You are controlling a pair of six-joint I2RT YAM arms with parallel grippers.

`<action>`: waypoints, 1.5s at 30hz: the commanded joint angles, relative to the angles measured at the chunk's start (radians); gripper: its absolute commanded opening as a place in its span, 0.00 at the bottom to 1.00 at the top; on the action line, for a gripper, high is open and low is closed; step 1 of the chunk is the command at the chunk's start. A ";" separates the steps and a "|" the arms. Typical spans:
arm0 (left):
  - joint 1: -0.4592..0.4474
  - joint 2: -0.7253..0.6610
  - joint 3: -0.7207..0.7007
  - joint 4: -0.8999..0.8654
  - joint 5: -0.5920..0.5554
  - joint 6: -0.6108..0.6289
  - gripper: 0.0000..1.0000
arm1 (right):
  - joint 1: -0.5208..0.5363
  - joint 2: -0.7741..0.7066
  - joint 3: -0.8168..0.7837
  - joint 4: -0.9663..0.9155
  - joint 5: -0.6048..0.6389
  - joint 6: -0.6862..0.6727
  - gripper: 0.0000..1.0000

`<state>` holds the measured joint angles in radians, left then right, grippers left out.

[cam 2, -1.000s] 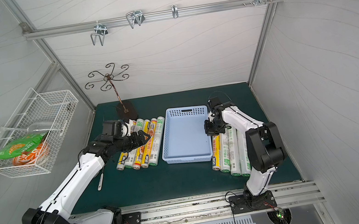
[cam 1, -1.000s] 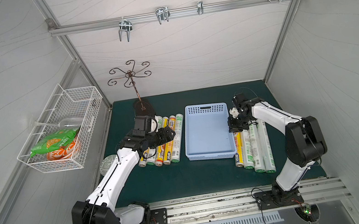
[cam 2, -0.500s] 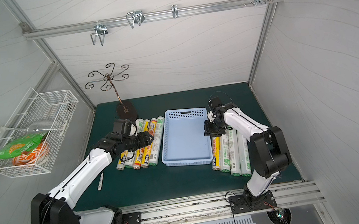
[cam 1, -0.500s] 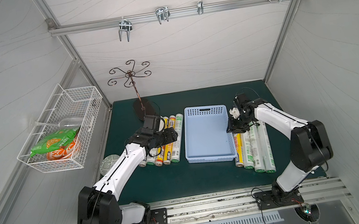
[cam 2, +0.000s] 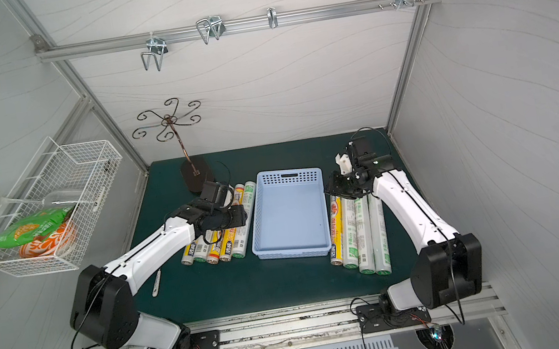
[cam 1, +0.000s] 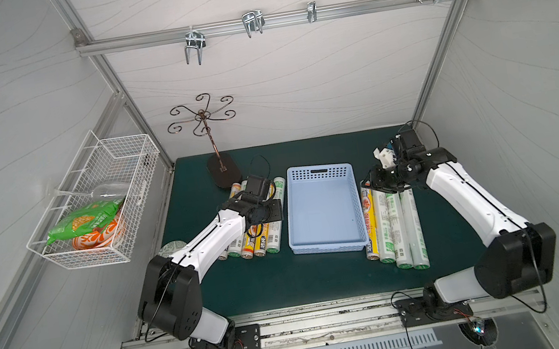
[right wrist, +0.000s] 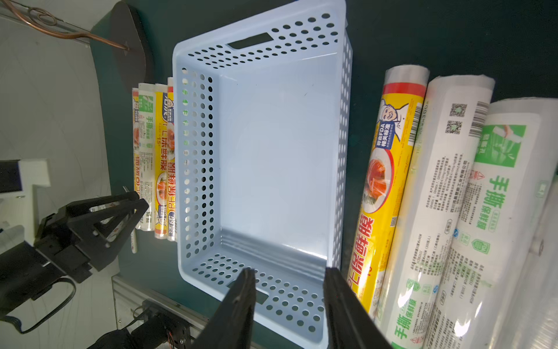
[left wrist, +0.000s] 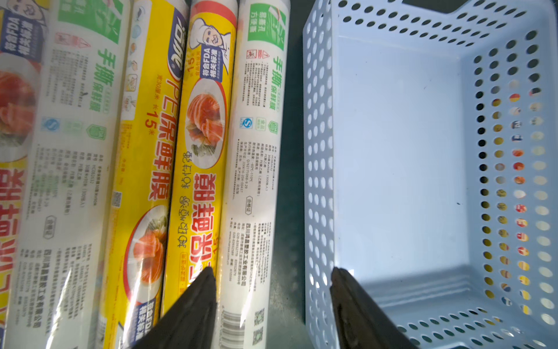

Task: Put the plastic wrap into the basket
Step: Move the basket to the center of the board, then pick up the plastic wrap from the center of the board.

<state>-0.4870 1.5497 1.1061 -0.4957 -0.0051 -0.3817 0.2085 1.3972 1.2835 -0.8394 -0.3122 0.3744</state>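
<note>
The light-blue perforated basket [cam 1: 330, 246] [cam 2: 293, 250] stands empty in the middle of the green mat. Several rolls of plastic wrap [cam 1: 261, 240] lie side by side to its left, and several more [cam 1: 394, 225] to its right. My left gripper [cam 1: 270, 211] [left wrist: 271, 272] is open low over the left group. Its fingers straddle the white and green roll [left wrist: 256, 151] nearest the basket and the basket wall [left wrist: 320, 151], without pinching either. My right gripper [cam 1: 378, 183] [right wrist: 288, 272] is open and empty above the basket's far right corner, beside a yellow roll [right wrist: 383, 187].
A white wire basket [cam 1: 99, 210] holding a green snack bag hangs on the left wall. A copper hook stand [cam 1: 219, 169] stands at the back left of the mat. A small white stick [cam 2: 156, 282] lies near the left arm. Hooks hang from the rail overhead.
My left gripper has moved right, toward the basket, and its jaws have narrowed. My right gripper has gone from shut to open, staying near the basket's far right corner.
</note>
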 commanded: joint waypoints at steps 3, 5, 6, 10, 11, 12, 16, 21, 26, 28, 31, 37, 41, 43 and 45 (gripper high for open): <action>-0.013 0.093 0.087 0.007 -0.053 0.050 0.59 | -0.012 -0.006 -0.020 0.000 -0.030 0.001 0.43; -0.013 0.124 0.105 -0.002 -0.065 0.056 0.58 | -0.012 -0.004 -0.023 -0.001 -0.033 0.001 0.43; -0.013 0.137 0.111 -0.005 -0.073 0.058 0.57 | -0.013 -0.003 -0.027 0.000 -0.033 0.001 0.44; -0.013 0.179 0.124 -0.006 -0.084 0.062 0.57 | -0.013 -0.001 -0.037 0.008 -0.033 -0.001 0.44; -0.013 0.186 0.126 -0.005 -0.084 0.062 0.57 | -0.013 -0.001 -0.039 0.009 -0.033 0.000 0.44; -0.013 0.196 0.128 -0.005 -0.083 0.063 0.57 | -0.012 0.000 -0.044 0.012 -0.031 -0.001 0.44; -0.015 0.223 0.133 -0.003 -0.082 0.064 0.57 | -0.012 0.005 -0.048 0.014 -0.031 -0.004 0.44; -0.022 0.259 0.150 -0.003 -0.083 0.067 0.52 | -0.013 0.011 -0.055 0.021 -0.031 -0.006 0.44; -0.031 0.297 0.160 0.004 -0.089 0.072 0.52 | -0.012 0.002 -0.082 0.045 -0.040 0.003 0.44; -0.039 0.311 0.168 0.000 -0.103 0.076 0.51 | -0.012 -0.005 -0.099 0.062 -0.045 0.008 0.44; -0.049 0.329 0.179 -0.008 -0.118 0.083 0.52 | -0.011 -0.003 -0.112 0.076 -0.051 0.009 0.44; -0.061 0.364 0.195 -0.021 -0.125 0.089 0.54 | -0.011 0.005 -0.113 0.075 -0.051 0.004 0.44; -0.062 0.379 0.204 -0.026 -0.110 0.089 0.58 | -0.012 0.005 -0.116 0.076 -0.056 0.010 0.44; -0.062 0.384 0.209 -0.029 -0.108 0.089 0.57 | -0.012 0.001 -0.118 0.077 -0.055 0.012 0.44; -0.062 0.392 0.212 -0.030 -0.108 0.089 0.57 | -0.011 -0.004 -0.123 0.079 -0.054 0.014 0.44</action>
<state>-0.5350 1.9152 1.2804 -0.5274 -0.1314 -0.2985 0.2008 1.3994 1.1709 -0.7689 -0.3534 0.3771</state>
